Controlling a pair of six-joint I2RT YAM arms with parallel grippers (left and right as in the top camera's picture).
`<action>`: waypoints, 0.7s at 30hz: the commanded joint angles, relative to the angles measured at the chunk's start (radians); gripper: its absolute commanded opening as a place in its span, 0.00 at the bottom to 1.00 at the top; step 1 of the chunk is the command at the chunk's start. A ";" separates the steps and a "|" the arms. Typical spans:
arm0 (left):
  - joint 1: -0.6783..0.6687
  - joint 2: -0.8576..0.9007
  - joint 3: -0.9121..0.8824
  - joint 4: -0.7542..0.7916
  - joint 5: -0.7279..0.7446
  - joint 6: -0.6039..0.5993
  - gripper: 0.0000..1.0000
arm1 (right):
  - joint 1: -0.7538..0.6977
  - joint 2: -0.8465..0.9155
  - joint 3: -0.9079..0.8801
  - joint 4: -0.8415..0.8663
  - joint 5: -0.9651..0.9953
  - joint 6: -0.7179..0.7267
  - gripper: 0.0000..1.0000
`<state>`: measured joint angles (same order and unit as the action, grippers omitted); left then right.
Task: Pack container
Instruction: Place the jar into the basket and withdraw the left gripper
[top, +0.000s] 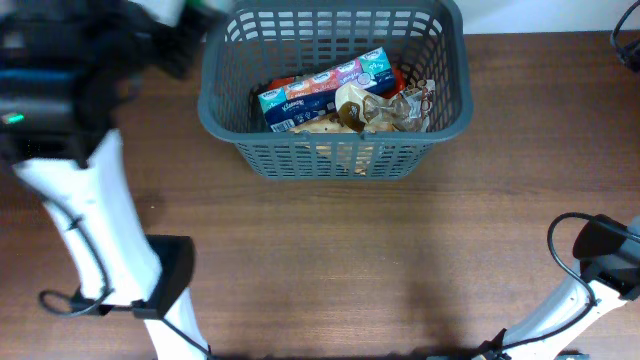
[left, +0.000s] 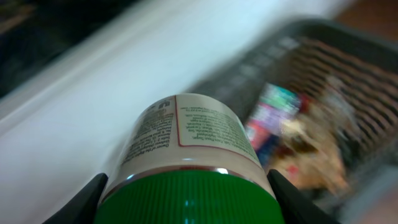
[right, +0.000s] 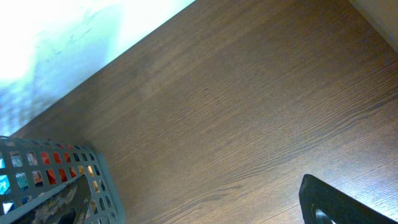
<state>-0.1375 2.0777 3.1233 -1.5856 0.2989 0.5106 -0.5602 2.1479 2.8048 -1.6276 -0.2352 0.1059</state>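
Note:
The dark grey slotted basket (top: 340, 158) stands at the table's back middle. It holds a tissue pack (top: 320, 92) and crinkly snack bags (top: 385, 108). My left gripper (left: 186, 202) is shut on a white-labelled jar with a green lid (left: 186, 140), held in the air. The basket (left: 373, 43) lies blurred to the jar's right in the left wrist view. In the overhead view the left arm is a blur at the basket's left rim (top: 185, 25). My right gripper (right: 199, 208) is open and empty above bare table, with the basket's corner (right: 99, 180) at its left.
The right arm (top: 605, 255) rests at the table's front right, with a black cable looping beside it. The brown wooden table (top: 400, 260) spreads in front of the basket. A white wall (right: 62, 37) runs behind the table.

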 joint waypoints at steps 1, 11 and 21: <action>-0.124 0.061 -0.099 -0.022 -0.053 0.220 0.02 | 0.003 0.002 -0.001 0.000 -0.012 0.007 0.99; -0.234 0.182 -0.570 0.032 -0.191 0.348 0.02 | 0.003 0.002 -0.001 0.000 -0.012 0.007 0.99; -0.198 0.204 -0.817 -0.003 -0.329 0.302 0.02 | 0.003 0.002 -0.001 0.000 -0.012 0.007 0.99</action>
<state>-0.3576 2.2894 2.3543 -1.5967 -0.0032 0.8215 -0.5602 2.1479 2.8048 -1.6276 -0.2352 0.1055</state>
